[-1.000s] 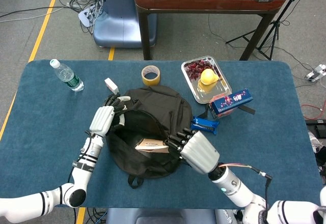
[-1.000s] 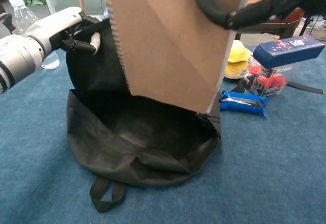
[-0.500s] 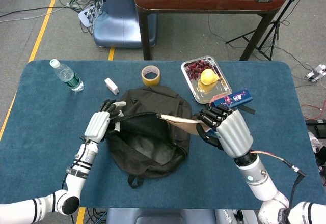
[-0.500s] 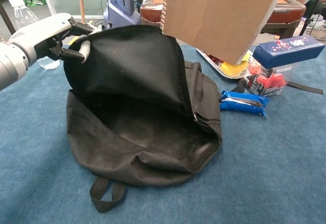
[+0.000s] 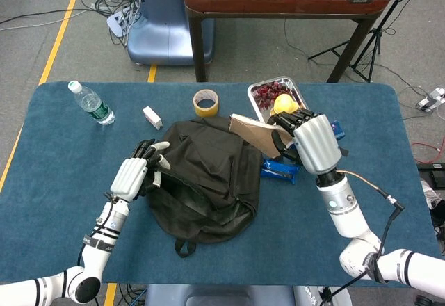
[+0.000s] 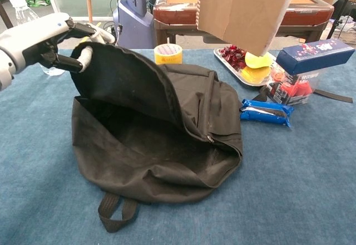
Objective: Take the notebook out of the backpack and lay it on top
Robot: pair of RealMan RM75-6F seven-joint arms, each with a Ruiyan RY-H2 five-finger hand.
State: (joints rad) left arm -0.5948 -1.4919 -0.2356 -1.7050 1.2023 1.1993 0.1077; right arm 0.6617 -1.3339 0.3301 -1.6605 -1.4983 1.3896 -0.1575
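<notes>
In the head view, one black backpack [image 5: 205, 177] is seen at the centre of the blue bench [image 5: 62, 167]. Its left edge is gripped by the left robot hand [image 5: 133, 174], fingers curled on the fabric. The right robot hand [image 5: 311, 142], right of centre, is closed around one brown notebook [image 5: 254, 132], held in the air above the backpack's upper right corner. Only this view shows one small white box [image 5: 151, 117] and the whole of the right robot hand. One water bottle [image 5: 90, 102] lies at upper left, one tape roll [image 5: 206, 101] above the backpack, one metal tray [image 5: 268, 122] with a yellow item and red pieces upper right.

In the chest view, the backpack's open mouth and dark inside [image 6: 150, 145] are exposed, the flap lifted by the left robot hand [image 6: 53, 42] at upper left. The notebook [image 6: 245, 5] hangs at the top edge; the hand holding it is out of frame. One blue packet [image 6: 266, 113] and one blue box [image 6: 316, 55] are shown at right, the box resting on a clear container.
</notes>
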